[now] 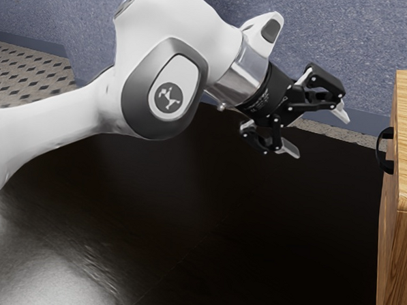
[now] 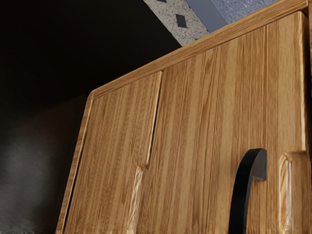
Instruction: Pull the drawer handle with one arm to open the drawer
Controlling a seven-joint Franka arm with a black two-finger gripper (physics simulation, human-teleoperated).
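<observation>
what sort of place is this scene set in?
Probably a simulated indoor room, not a lab bench: a grained wooden cabinet with a black curved handle, a dark glossy tabletop, a blue-grey textured wall and a diamond-patterned floor.

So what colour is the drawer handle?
The handle is black, clearest in the wrist view.

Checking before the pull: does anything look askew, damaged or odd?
Nothing stands out. The wooden cabinet looks intact, its black handle sits on the front, and the open gripper hangs short of it.
</observation>
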